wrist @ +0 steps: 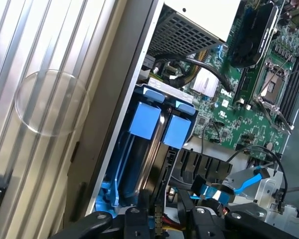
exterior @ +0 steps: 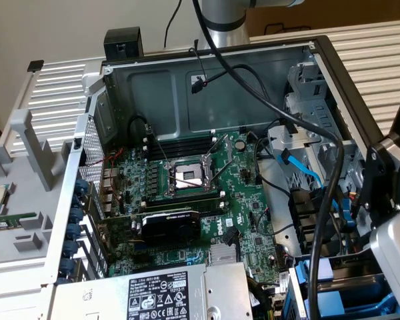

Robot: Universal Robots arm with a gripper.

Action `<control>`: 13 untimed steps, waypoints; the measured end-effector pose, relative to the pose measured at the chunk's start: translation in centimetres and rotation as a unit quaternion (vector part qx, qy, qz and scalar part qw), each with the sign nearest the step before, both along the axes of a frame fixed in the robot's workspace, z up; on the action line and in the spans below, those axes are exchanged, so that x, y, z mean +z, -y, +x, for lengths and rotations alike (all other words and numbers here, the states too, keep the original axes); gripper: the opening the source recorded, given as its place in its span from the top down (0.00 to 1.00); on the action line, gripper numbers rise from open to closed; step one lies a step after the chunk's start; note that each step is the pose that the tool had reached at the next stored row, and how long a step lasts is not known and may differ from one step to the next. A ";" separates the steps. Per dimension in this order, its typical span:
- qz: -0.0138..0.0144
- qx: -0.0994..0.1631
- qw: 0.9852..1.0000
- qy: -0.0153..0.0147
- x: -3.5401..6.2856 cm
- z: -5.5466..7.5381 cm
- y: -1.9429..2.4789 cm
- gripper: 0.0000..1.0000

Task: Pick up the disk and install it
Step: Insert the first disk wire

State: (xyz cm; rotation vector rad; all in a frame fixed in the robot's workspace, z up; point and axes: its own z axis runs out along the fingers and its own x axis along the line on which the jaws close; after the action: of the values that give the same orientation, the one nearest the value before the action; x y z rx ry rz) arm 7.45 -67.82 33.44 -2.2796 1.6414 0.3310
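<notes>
Two bright blue plastic frames [wrist: 144,122] [wrist: 178,130] stand side by side in the drive bay at the corner of the open computer case [exterior: 107,87]. In the exterior view the same bay [exterior: 347,297] lies at the lower right. The disk's labelled metal body is hidden, and I cannot tell whether either frame carries it. My gripper [wrist: 169,221] hovers just outside the bay, in line with the frames. Its black fingers [wrist: 134,219] stand apart, and only wires show between them. The arm's wrist [exterior: 387,200] hangs over the case wall on the exterior view's right.
A silver power-supply box [exterior: 167,293] with a warning label sits beside the bay. The green motherboard [exterior: 253,233], the graphics card [exterior: 170,223] and the CPU socket [exterior: 187,177] fill the case floor. Thick black cables [exterior: 333,200] and a blue data cable [exterior: 300,170] cross near the bay. Ribbed white panels [wrist: 50,74] flank the case.
</notes>
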 end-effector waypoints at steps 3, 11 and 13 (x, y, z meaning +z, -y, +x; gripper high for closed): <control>0.001 0.001 1.000 -0.002 -0.01 0.3 0.02 0.69; 0.002 0.001 1.000 -0.010 -0.14 0.4 0.09 0.69; 0.003 0.001 1.000 -0.011 -0.14 0.4 0.10 0.69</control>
State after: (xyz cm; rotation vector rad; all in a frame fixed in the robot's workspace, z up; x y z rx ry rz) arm 7.88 -67.92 33.30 -2.2812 1.6471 0.3632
